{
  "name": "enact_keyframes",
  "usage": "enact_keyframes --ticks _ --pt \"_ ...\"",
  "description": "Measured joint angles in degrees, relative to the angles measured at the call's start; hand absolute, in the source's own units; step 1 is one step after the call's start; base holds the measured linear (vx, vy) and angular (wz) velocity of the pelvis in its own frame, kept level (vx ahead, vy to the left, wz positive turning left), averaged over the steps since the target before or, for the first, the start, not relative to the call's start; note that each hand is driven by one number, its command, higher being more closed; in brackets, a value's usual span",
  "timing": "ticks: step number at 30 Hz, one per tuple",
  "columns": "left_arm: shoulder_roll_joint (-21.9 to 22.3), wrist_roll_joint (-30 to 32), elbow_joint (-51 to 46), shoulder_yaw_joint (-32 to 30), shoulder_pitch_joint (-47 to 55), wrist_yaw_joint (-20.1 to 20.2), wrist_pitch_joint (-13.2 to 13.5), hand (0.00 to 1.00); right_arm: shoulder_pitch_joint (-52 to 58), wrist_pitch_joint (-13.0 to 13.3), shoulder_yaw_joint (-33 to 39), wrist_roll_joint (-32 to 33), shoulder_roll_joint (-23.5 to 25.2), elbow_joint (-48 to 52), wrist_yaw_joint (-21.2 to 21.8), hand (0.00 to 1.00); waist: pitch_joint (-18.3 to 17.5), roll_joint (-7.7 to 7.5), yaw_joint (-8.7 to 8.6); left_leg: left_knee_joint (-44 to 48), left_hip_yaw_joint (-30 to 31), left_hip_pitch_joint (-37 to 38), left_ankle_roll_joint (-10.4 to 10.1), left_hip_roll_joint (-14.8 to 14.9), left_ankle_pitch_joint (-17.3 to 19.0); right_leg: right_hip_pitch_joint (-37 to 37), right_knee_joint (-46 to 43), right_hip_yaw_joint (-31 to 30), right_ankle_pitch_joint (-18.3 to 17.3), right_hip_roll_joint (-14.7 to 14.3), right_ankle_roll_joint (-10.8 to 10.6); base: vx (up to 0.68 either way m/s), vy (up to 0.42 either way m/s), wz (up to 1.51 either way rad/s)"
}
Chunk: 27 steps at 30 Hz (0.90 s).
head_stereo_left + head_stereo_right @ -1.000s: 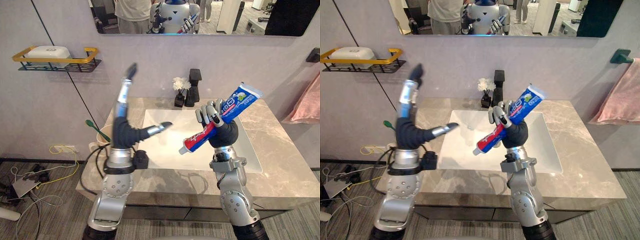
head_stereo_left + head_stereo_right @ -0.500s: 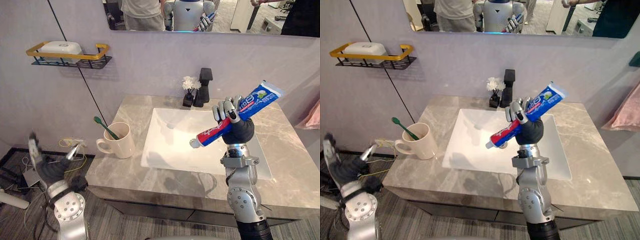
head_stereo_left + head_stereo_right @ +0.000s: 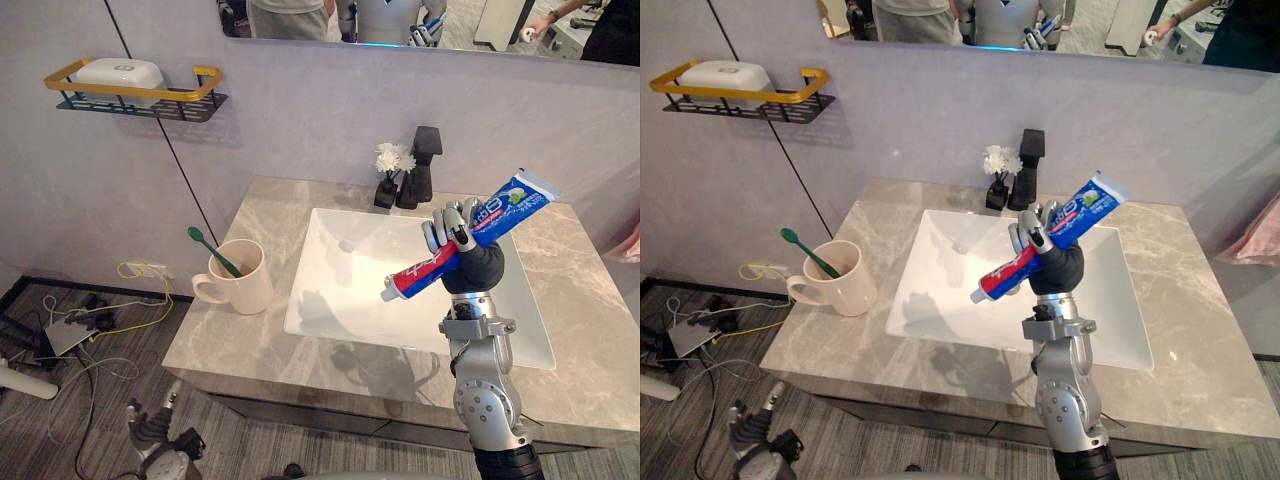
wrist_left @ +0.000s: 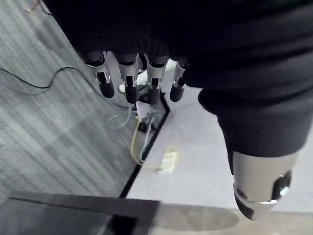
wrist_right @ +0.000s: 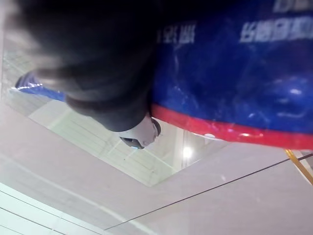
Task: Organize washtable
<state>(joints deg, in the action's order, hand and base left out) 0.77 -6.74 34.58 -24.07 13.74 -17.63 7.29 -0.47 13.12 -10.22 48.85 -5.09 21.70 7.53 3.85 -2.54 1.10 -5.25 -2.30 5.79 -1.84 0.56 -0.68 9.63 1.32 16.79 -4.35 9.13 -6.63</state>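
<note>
Holding the toothpaste tube (image 3: 500, 208) mid-frame above the sink (image 3: 340, 290), our right hand (image 3: 452, 228) curled round it; we judged the mug (image 3: 245, 285) at left came next. Our left hand (image 4: 128, 78) hung slack, empty.

Head stereo pair looks down on washtable (image 3: 250, 340) (shared); wrist views close-up.

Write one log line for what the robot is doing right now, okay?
right hand: shut on toothpaste tube, tilted above sink | left hand: open, low by floor | mug: on counter beside sink, toothbrush inside
</note>
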Motion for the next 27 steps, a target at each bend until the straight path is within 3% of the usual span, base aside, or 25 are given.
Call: enact_keyframes --ticks 10,17,27 --pt "0.1 1.4 10.8 6.8 -1.3 3.3 -0.7 0.0 -1.4 0.2 -4.2 -3.2 -1.1 0.0 -1.4 1.0 0.1 -0.25 0.21 0.0 0.6 -0.2 0.1 -0.5 0.0 0.1 0.0 0.6 0.0 0.1 0.0 -0.01 -0.003 0.03" --pt "-1.8 5.3 13.5 15.0 -2.4 6.5 -0.7 0.0 -9.3 0.5 -4.1 -6.2 -3.4 -0.1 -2.6 1.0 -0.1 -0.54 1.35 0.1 2.0 -1.3 0.3 -0.4 -0.8 0.1 -0.1 2.0 0.0 0.1 0.0 -0.02 -0.023 0.1" --pt "-4.3 7.7 14.5 20.1 -3.8 8.5 -0.4 0.0 -22.1 1.2 -4.1 -9.8 -5.0 -6.6 -4.4 1.0 0.3 -1.72 2.98 0.0 4.0 -2.7 0.1 -0.3 -2.1 -0.2 -0.1 3.5 0.0 0.0 0.0 -0.04 -0.023 0.11"
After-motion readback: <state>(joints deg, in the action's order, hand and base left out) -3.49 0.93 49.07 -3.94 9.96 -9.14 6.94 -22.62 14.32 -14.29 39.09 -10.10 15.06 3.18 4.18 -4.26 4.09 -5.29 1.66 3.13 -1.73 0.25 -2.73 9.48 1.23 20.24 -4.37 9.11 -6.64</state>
